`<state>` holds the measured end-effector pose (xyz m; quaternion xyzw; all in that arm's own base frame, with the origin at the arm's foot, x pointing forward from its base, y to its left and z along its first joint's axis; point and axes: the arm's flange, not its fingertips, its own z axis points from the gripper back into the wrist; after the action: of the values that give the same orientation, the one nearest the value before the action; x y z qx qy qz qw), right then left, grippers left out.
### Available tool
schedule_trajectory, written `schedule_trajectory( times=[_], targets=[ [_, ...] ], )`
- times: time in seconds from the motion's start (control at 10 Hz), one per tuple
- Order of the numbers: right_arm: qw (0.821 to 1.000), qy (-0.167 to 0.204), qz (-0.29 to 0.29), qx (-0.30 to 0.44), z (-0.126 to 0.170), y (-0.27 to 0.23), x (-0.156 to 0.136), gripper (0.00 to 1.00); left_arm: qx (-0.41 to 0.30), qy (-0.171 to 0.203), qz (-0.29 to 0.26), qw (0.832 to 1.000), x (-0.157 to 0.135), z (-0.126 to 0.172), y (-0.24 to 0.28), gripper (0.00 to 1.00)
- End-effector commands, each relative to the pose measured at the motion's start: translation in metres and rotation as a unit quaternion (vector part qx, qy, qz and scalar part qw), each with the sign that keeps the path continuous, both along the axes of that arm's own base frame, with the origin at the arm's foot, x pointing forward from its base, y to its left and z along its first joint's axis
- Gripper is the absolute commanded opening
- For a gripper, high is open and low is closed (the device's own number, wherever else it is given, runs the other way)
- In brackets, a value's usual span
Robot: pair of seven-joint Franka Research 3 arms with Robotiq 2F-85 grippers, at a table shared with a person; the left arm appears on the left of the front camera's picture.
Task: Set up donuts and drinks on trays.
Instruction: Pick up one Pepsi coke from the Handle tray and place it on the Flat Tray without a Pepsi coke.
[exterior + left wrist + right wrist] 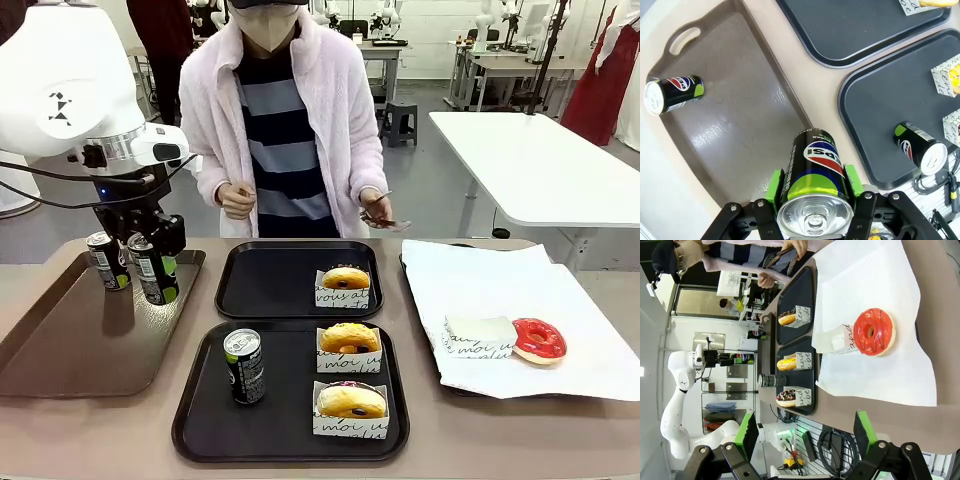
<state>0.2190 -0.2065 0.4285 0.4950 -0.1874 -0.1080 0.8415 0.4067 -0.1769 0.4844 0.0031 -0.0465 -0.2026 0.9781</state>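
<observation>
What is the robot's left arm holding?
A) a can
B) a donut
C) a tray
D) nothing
A: the left arm's jaws are shut on a can, gripping it on both sides.

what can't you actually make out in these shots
- front view: the tray under the white paper is nearly all covered by it
- left wrist view: the donuts on the near black tray are cut off by the right edge
- front view: the sleeve print is too small to read
- left wrist view: the held can hides its own base
</observation>
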Motion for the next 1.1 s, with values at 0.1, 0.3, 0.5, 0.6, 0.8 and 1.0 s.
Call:
schedule_trajectory(
  times=[0.1, 0.3, 0.5, 0.6, 0.8, 1.0],
  targets=[
    [1.000, -0.016, -0.002, 0.010, 0.000, 0.000, 0.003, 1.00, -0.007, -0.001, -0.008, 1.000, -0.006, 0.004, 0.005, 0.59],
    [1.000, -0.016, -0.002, 0.010, 0.000, 0.000, 0.003, 1.00, 0.000, -0.001, -0.001, 1.000, -0.001, 0.001, 0.001, 0.59],
    [1.000, -0.016, -0.002, 0.010, 0.000, 0.000, 0.003, 1.00, 0.001, -0.001, 0.008, 1.000, 0.021, 0.000, -0.014, 0.59],
    [1.000, -0.016, -0.002, 0.010, 0.000, 0.000, 0.003, 1.00, 0.003, -0.008, 0.013, 1.000, 0.031, 0.001, -0.021, 0.59],
    [1.000, -0.016, -0.002, 0.010, 0.000, 0.000, 0.003, 1.00, 0.000, -0.014, 0.016, 1.000, 0.051, 0.002, -0.043, 0.59],
    [1.000, -0.016, -0.002, 0.010, 0.000, 0.000, 0.003, 1.00, -0.005, -0.006, 0.018, 1.000, 0.077, 0.001, -0.065, 0.59]
  ],
)
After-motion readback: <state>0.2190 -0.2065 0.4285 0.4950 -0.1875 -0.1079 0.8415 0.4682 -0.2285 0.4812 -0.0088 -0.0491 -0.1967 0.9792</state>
